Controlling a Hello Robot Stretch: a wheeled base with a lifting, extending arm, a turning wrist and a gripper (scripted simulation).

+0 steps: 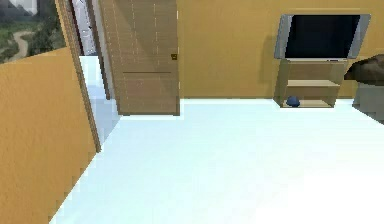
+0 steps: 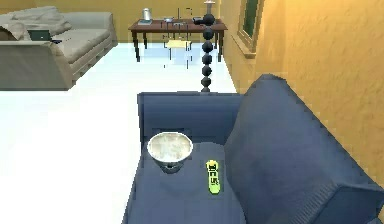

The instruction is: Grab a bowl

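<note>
A pale, round bowl [image 2: 170, 148] with a dark foot rests on the seat cushion of a blue armchair [image 2: 290, 150] in the arm side view, near the far armrest. A green remote-like object [image 2: 212, 177] lies on the same cushion just to the right of the bowl.
Behind the armchair rises a black beaded column [image 2: 207, 50]. A grey sofa [image 2: 45, 45] stands at the far left and a dark wooden table [image 2: 178, 32] by the back wall. The forward view has a wooden door [image 1: 142, 55], a TV [image 1: 322, 36] over a low shelf [image 1: 308, 88], and pale open floor [image 1: 230, 160].
</note>
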